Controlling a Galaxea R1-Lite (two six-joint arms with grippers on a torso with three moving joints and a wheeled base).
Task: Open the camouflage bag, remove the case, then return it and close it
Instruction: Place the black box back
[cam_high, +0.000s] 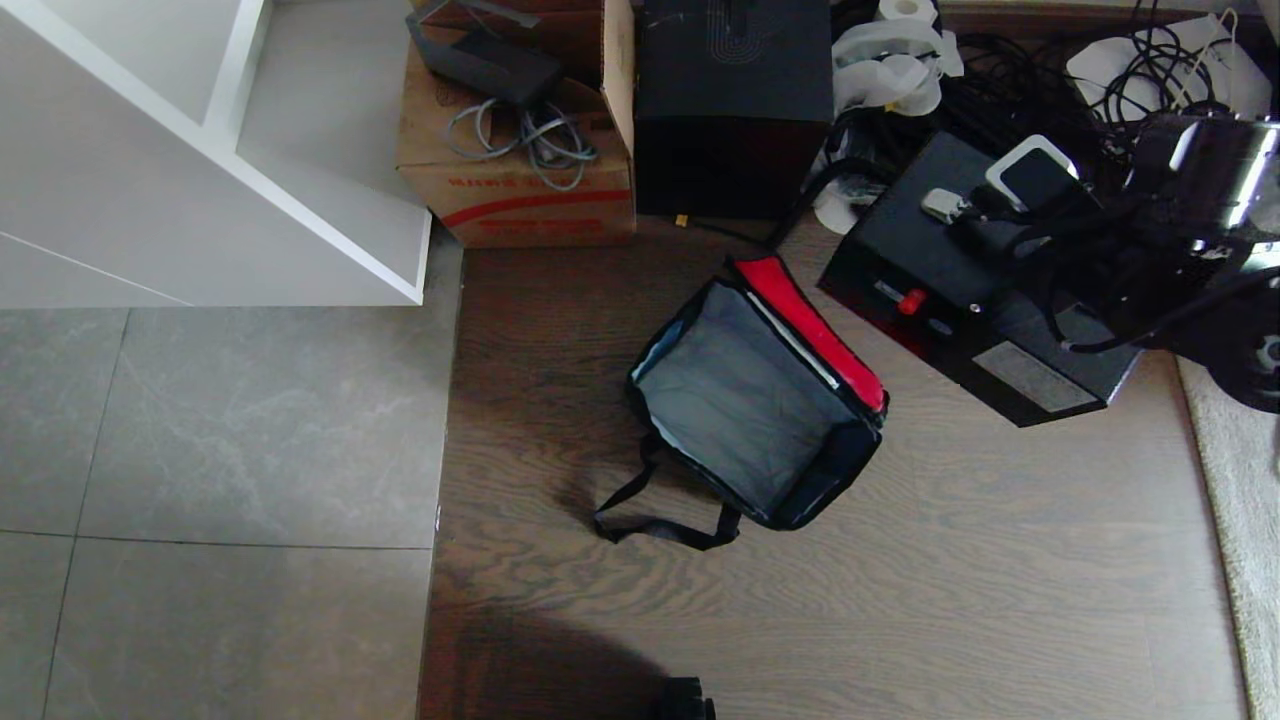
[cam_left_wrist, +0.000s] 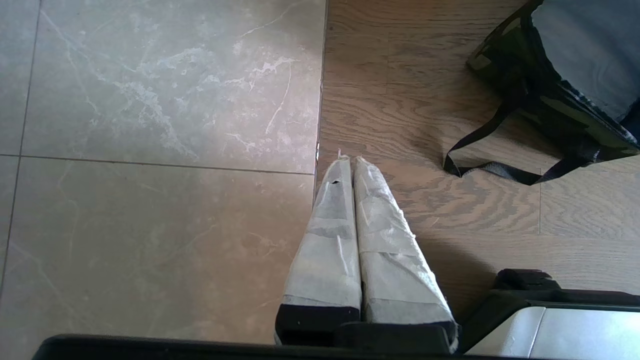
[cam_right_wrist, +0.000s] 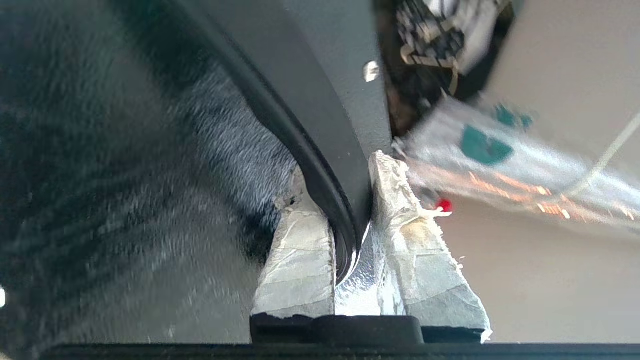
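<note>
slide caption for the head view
Open camouflage fabric bag, grey lining empty, on wood floor; right hand lifts flat black hard case beside it.

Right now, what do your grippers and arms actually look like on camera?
Both the left gripper and the right gripper have two long tapering fingers wrapped in frayed off-white tape, set in black bases. In the head view the right arm is black with glossy silver-looking panels, and black cables loop beside it.
</note>
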